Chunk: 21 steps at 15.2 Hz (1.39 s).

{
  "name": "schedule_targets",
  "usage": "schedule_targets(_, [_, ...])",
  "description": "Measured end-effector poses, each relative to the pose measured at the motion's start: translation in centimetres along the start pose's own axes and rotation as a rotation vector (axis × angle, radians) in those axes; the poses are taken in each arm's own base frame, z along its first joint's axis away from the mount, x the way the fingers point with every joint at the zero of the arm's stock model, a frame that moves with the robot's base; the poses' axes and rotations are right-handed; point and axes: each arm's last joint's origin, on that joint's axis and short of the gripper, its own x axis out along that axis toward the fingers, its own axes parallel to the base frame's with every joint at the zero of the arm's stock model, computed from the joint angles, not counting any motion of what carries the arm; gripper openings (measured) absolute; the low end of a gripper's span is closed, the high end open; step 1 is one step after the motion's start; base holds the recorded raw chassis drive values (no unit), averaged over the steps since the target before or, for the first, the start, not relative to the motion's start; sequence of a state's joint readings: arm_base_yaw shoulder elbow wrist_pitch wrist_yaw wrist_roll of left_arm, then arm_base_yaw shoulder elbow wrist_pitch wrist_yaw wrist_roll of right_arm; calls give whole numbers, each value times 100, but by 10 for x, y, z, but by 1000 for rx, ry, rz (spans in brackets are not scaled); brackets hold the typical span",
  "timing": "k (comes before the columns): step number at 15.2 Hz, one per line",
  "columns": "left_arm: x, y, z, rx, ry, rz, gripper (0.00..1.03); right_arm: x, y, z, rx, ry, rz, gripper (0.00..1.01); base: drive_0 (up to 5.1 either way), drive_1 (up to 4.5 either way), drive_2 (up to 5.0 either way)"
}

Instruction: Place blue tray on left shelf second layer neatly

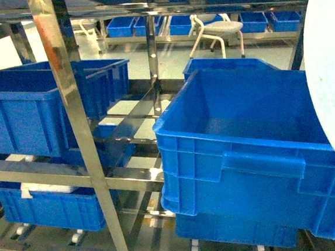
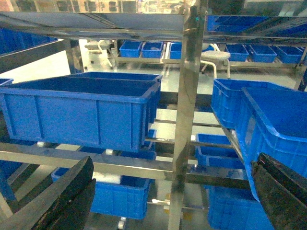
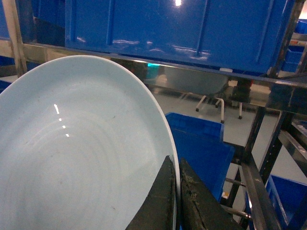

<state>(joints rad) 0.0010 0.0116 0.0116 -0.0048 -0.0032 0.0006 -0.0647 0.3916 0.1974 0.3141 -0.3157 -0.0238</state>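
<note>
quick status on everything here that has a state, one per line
blue tray: held on its rim, off the rack
right gripper: shut on the tray rim
left gripper: open, holding nothing
big crate on the right: looks empty, sitting on the rack bars
crate on the left shelf: sitting on the rack bars

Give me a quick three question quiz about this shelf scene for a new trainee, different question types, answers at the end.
1. True or false: the right claw is shut on the rim of the blue tray.
2. Multiple choice: the left claw is A) holding a crate, B) open and empty, C) gripping an upright.
3. Fill in: beyond the steel rack, on the floor, stands a white ____.

Key: 1 true. 2 B. 3 stool.
</note>
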Motion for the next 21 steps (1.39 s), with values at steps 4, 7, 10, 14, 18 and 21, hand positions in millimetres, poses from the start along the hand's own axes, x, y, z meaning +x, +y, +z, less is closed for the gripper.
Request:
schedule_targets(4, [0, 0, 0, 0, 0, -4, 98, 0, 0, 0, -1, -1, -2, 2, 168, 168, 168])
schedule_targets(7, [0, 0, 0, 0, 0, -4, 98, 0, 0, 0, 0, 0, -2, 2, 168, 168, 168])
schedule_targets(10, [0, 0, 0, 0, -2, -4, 98, 0, 0, 0, -1, -2, -2, 2, 114, 259, -30])
schedule_targets(14, [0, 0, 0, 0, 0, -3, 98, 0, 0, 0, 0, 0, -1, 2, 7, 441, -426])
schedule_targets(18, [0, 0, 0, 0, -3, -4, 98, 0, 0, -1, 1, 3, -2, 2, 0, 0, 0])
schedule_targets(21, [0, 0, 0, 0, 1, -4, 98, 0, 0, 0, 0, 0, -2, 2, 0, 0, 0])
